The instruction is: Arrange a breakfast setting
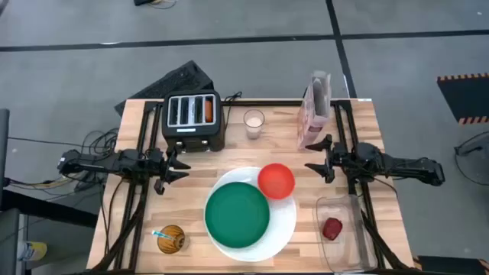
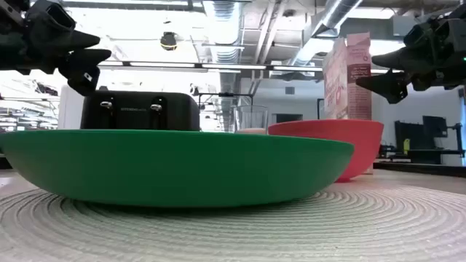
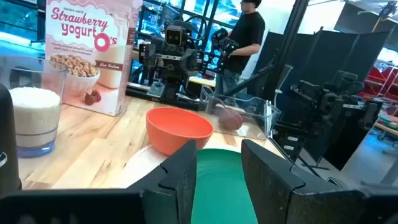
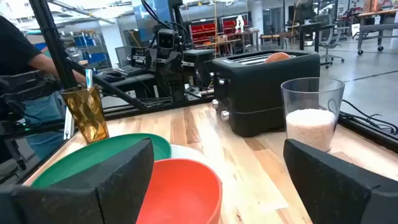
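Note:
The green plate (image 1: pixel 238 215) lies on the large white plate (image 1: pixel 284 229) at the table's near middle. The red bowl (image 1: pixel 276 181) sits on the white plate's far right rim. The dark-red fruit (image 1: pixel 331 228) lies in a clear tray at the near right. The round bread (image 1: pixel 208 111) stands in a slot of the black toaster (image 1: pixel 193 122). The blue-handled spoon (image 1: pixel 163 234) stands in a gold cup (image 1: pixel 171 240) at the near left. My left gripper (image 1: pixel 177 169) hovers open left of the plates. My right gripper (image 1: pixel 317 156) hovers open right of the bowl.
A glass of white stuff (image 1: pixel 254 123) stands right of the toaster. A cereal box (image 1: pixel 315 111) stands at the far right. The clear tray (image 1: pixel 340 229) lies by the right edge. A person (image 3: pixel 239 40) stands beyond the table in the left wrist view.

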